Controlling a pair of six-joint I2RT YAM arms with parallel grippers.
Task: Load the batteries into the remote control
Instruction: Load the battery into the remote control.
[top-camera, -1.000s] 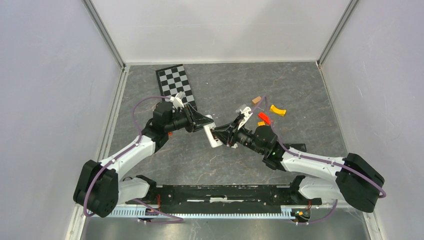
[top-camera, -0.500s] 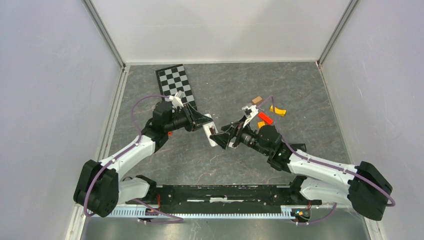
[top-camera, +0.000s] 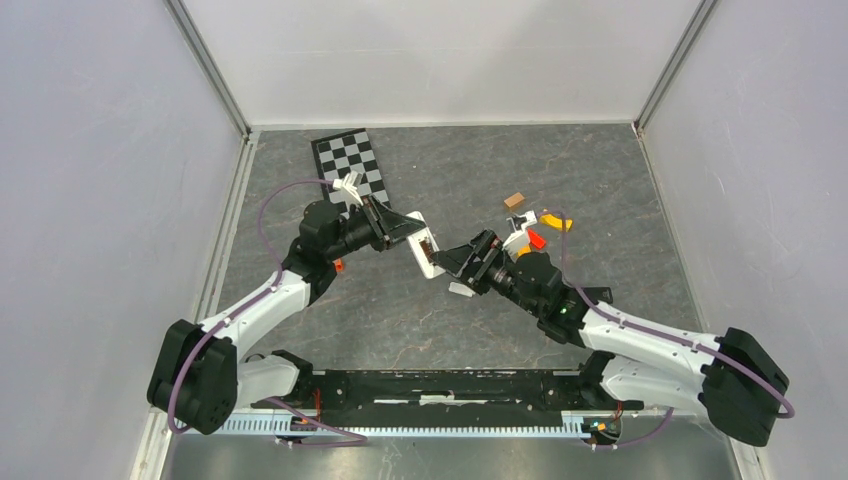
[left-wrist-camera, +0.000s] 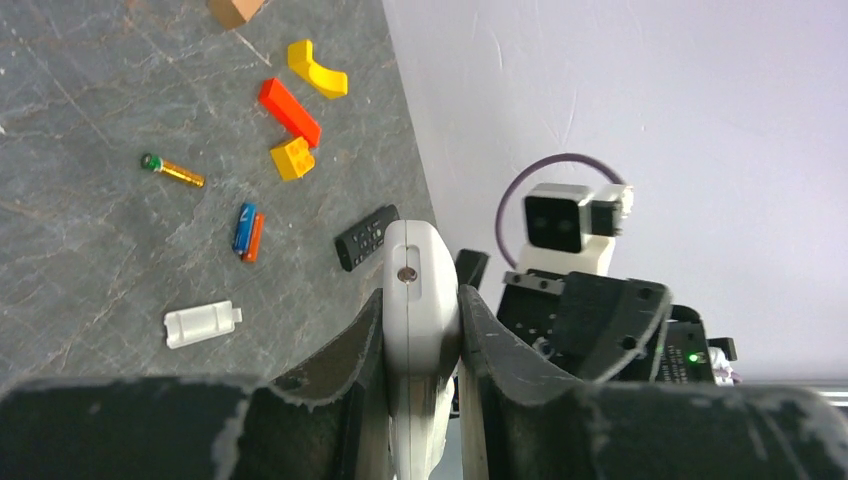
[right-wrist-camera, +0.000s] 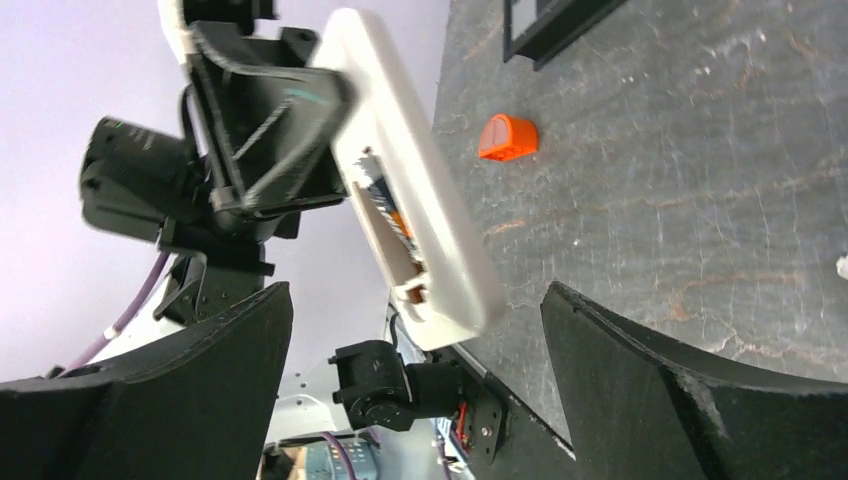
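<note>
- the bench (top-camera: 600, 170) carries everything loose, but i judge the next move is a trip for the right hand (top-camera: 463, 262) back to the remote's bay. its jaws stand wide with nothing in them, just beside the remote's low end.
- the left hand (left-wrist-camera: 420, 300) is clamped on the white remote (right-wrist-camera: 410, 190) by its front and back faces and holds it tilted above the bench. i'd hold that pose so the bay faces the right arm.
- the remote's open bay (right-wrist-camera: 385, 220) has something dark with an orange streak lying in it, likely one cell. whether a slot is free i cannot tell.
- the white cover (left-wrist-camera: 201, 325) lies on the bench, off the remote.
- the batteries lie on the bench near the coloured blocks (left-wrist-camera: 290, 110): a gold one (left-wrist-camera: 172, 171) alone, and a blue one (left-wrist-camera: 242, 228) and orange one (left-wrist-camera: 255, 236) touching side by side. i'd then take the gold one, since it lies apart, and pinch it across its middle.
</note>
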